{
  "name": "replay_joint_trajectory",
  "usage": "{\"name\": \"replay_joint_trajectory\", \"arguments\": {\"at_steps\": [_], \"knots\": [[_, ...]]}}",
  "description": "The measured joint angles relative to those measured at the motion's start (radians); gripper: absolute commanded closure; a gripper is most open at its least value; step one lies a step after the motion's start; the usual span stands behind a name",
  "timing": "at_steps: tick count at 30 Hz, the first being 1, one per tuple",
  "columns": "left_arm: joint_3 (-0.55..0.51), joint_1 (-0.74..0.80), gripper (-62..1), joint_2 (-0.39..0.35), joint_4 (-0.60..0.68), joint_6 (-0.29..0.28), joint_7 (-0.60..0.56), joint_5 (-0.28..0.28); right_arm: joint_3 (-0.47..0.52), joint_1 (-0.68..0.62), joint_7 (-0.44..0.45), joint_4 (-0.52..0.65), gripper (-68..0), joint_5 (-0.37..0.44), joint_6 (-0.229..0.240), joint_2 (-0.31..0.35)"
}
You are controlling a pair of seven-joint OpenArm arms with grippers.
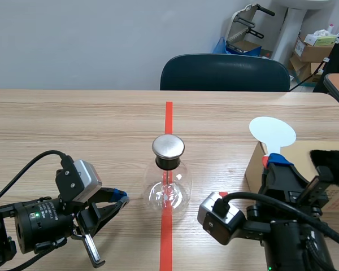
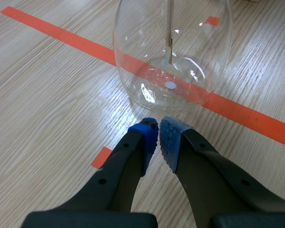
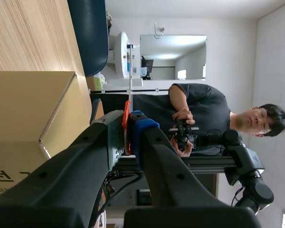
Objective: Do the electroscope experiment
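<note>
At the lower left of the scene view my left gripper lies low over the wooden table. Its blue pads are pressed together on nothing, and they point at the base of the electroscope from just beside it. I cannot tell whether they touch the glass.

The electroscope stands upright at the centre of the frame, on the orange-red tape line. It is a clear round flask with a black collar and a flat metal cap, and a thin rod hangs inside it. I judge it light, thin-walled, fragile and slippery on the bulb. If it needs steadying, the neck under the cap is the place, and only gently. A push low on the round belly could slide or tip it.

At the lower right, my right gripper pinches the orange-red handle of a white disc paddle, with the disc held out level ahead of the fingers. It looks stiff and nearly weightless. I would keep hold of the handle only and leave the disc face bare to meet the cap.

Just behind it sits a cardboard box with a black fur piece on it.
</note>
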Motion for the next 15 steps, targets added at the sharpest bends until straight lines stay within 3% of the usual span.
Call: {"name": "replay_joint_trajectory", "arguments": {"at_steps": [15], "knots": [[0.0, 0.0, -6.6, 0.0, 0.0, 0.0, 0.0, 0.0, 0.0, 0.0, -0.009, 0.0, -0.6, 0.0, 0.0, 0.0]]}}
